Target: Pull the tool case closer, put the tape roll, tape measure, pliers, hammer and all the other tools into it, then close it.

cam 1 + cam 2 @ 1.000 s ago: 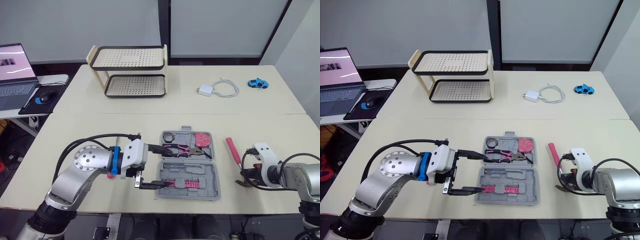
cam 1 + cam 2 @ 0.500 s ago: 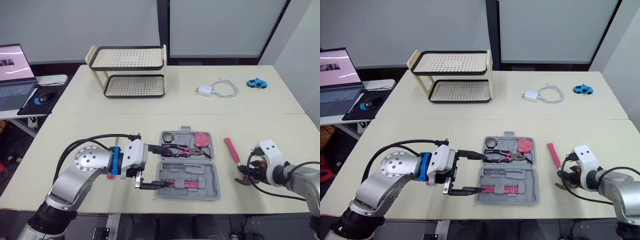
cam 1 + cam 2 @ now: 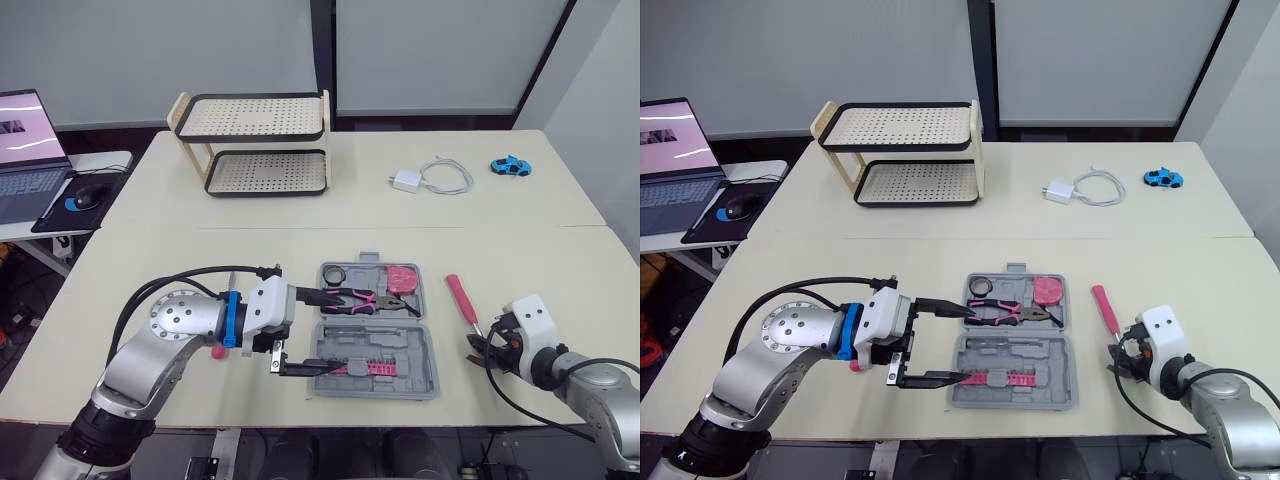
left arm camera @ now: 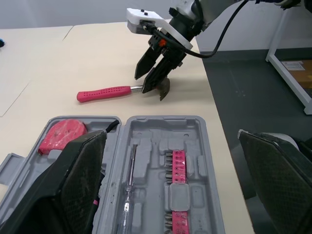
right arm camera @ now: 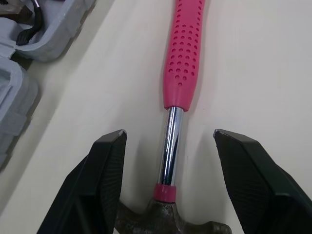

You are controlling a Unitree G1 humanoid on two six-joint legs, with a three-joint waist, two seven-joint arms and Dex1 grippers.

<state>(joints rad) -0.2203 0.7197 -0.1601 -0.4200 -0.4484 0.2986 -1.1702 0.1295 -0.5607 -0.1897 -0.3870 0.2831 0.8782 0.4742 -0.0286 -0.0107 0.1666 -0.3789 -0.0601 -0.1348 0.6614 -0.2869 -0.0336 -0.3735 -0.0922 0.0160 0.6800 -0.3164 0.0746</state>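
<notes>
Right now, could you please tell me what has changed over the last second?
The right gripper has re-angled, its wrist sinking toward the table edge nearest the robot, and sits open astride the hammer shaft. Hammer, tool case and open left gripper stayed put.

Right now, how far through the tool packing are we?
Done: the tool case sits open near the robot, with the tape roll, pliers and tape measure inside. In hand: the right gripper is open, straddling the shaft of the hammer, which lies on the table beside the case, not yet gripped. The left gripper is open at the case's left edge. Left: stow the hammer and the pink-handled tool under the left arm, then close the case.
</notes>
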